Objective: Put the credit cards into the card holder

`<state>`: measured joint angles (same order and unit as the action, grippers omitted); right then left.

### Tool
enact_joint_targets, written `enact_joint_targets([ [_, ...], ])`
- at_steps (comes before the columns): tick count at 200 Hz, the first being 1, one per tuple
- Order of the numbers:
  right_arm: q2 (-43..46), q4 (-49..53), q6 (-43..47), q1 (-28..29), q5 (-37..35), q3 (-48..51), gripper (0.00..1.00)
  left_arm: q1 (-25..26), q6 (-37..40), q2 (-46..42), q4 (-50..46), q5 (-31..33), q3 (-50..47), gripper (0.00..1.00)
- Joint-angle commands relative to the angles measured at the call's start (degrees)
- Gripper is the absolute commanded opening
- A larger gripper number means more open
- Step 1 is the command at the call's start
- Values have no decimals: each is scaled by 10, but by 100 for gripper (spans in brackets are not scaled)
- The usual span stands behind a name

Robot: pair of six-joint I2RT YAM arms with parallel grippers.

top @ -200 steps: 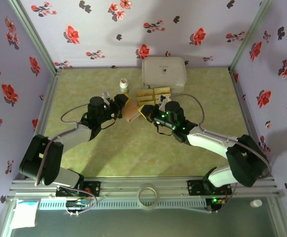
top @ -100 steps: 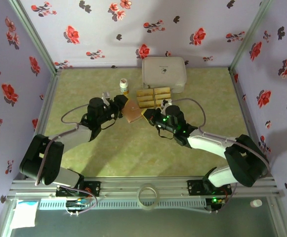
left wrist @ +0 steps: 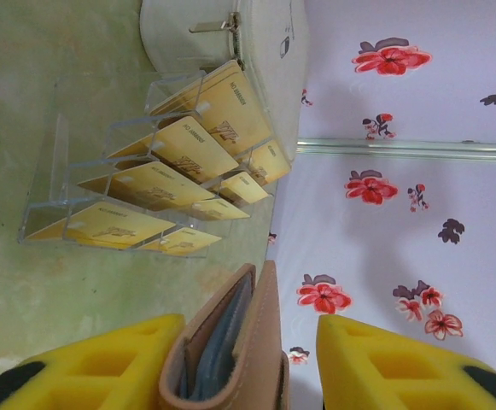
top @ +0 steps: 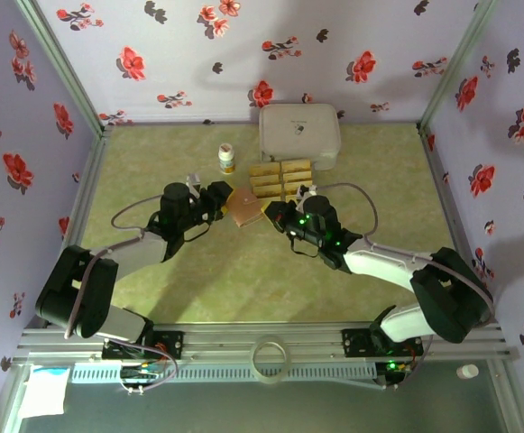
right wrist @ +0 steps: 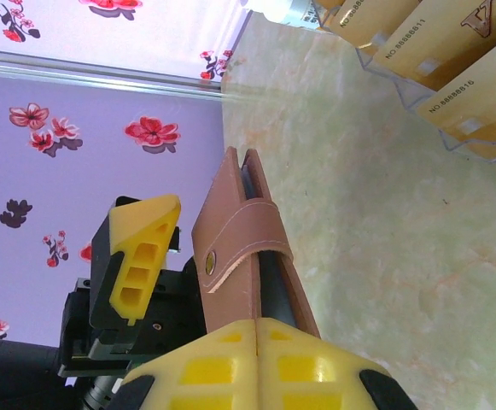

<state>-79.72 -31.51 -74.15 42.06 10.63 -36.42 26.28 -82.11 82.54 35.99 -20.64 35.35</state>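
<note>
Spanning most of the top view: green marbled counter (top: 198, 271), floral purple walls on three sides. Both arms reach in from the bottom edge and meet at frame centre.

White rounded box (top: 299, 135) at upper centre, at the back wall. Clear rack (top: 280, 178) just below the box; touching it or not, cannot tell.

Left claw (top: 218, 200) left of centre, jaws partly apart, straddling the card holder (top: 243, 206). In the left wrist view, the yellow finger at lower left is against the holder's side, and the one at lower right stands clear of it.

Right claw (top: 272, 213) right of centre, yellow fingers pressed together. In the right wrist view the holder's near end runs into the closed tips, so it reads as pinched there.

Card holder: pinkish-tan, between the two claws, held roughly flat in the air. It is slightly parted, greyish pockets showing, strap with snap across one face.

Credit cards (left wrist: 188, 145): gold, leaning in the rack's slots in two columns, about eight.

Small bottle (top: 226, 159) left of the rack, upright.
</note>
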Motion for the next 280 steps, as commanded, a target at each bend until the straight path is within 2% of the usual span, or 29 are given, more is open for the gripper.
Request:
enact_joint_targets([
  [1,11,-7,0,3,-13,5,0,-3,13,-8,19,-4,-5,38],
  [43,5,-10,-2,4,-6,2,0,-3,13,-7,23,-5,-5,29],
  [63,4,-8,0,4,-3,2,0,-3,16,-4,25,-7,-5,19],
  [82,13,10,12,1,-2,1,25,-3,24,-4,21,-11,-4,14],
  [99,35,52,34,-5,-4,1,45,-3,42,-3,12,-21,-1,13],
  [128,91,179,108,-28,-15,-10,61,-2,119,-5,-42,-41,12,12],
  [155,130,339,219,-43,-39,-49,67,-2,191,-3,-92,-61,28,12],
  [172,130,434,298,-43,-62,-91,69,0,211,5,-93,-78,34,12],
  [188,116,482,353,-42,-72,-120,71,7,221,13,-92,-85,43,12],
  [217,82,510,389,-22,-90,-154,74,22,229,25,-96,-88,61,12],
  [280,-1,486,393,27,-109,-210,75,34,230,32,-106,-87,73,14],
])
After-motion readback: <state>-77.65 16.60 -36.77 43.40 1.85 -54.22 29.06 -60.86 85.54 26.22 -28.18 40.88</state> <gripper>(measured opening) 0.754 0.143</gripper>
